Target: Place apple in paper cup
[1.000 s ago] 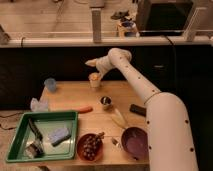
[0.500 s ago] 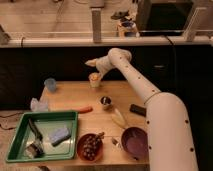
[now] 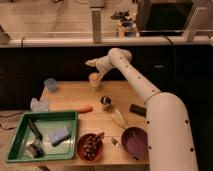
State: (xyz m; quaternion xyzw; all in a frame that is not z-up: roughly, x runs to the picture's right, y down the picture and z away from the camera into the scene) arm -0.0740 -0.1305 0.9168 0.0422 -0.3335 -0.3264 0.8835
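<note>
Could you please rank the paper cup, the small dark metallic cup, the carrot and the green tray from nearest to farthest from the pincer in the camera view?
The pincer hovers at the table's far edge.
1. Paper cup, directly beneath it, an orange-yellow apple at its mouth.
2. Small dark metallic cup, mid-table.
3. Carrot, slightly farther, toward the left.
4. Green tray, front left corner.

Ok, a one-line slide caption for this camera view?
Robot hand hovers just above the paper cup holding the apple, at the table's far edge.

green tray (image 3: 20, 134), carrot (image 3: 84, 109), blue cup (image 3: 50, 84), purple bowl (image 3: 133, 141)
</note>
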